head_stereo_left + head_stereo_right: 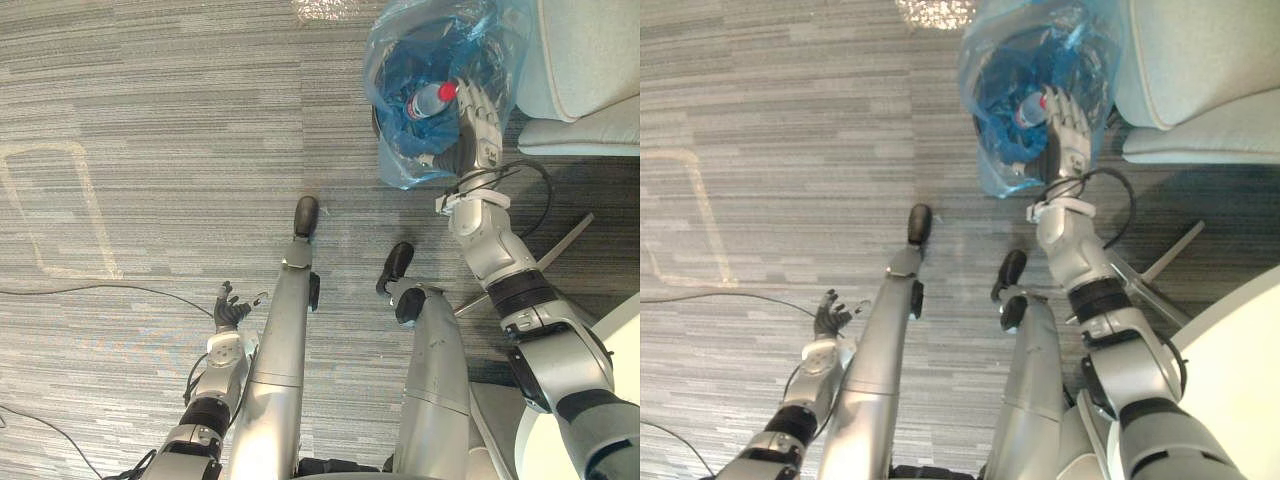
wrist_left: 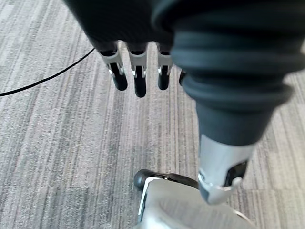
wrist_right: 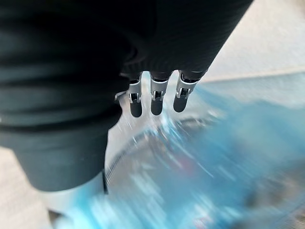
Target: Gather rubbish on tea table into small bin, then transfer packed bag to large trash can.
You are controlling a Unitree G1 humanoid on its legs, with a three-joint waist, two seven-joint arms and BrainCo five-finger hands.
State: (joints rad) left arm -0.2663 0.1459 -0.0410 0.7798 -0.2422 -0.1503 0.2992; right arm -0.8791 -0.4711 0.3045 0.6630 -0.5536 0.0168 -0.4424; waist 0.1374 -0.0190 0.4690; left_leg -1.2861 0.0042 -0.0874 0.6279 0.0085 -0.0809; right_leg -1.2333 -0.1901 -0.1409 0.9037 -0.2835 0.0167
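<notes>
The small bin lined with a blue plastic bag [image 1: 398, 155] stands on the carpet at the upper right. Inside lies a clear bottle with a red cap [image 1: 428, 101]. My right hand [image 1: 478, 112] hovers over the bag's mouth beside the bottle, open, its fingers [image 3: 153, 98] straight and holding nothing. In the right wrist view the blue bag [image 3: 228, 157] spreads just past the fingertips. My left hand [image 1: 230, 312] hangs low at the lower left over bare carpet, open and idle, its fingers [image 2: 139, 78] straight.
A pale upholstered seat [image 1: 585, 70] stands right of the bin, nearly touching the bag. A white table edge [image 1: 1230, 340] shows at the lower right, with a thin metal leg [image 1: 565, 240] beneath. A faint taped outline [image 1: 60, 210] marks the carpet at the left.
</notes>
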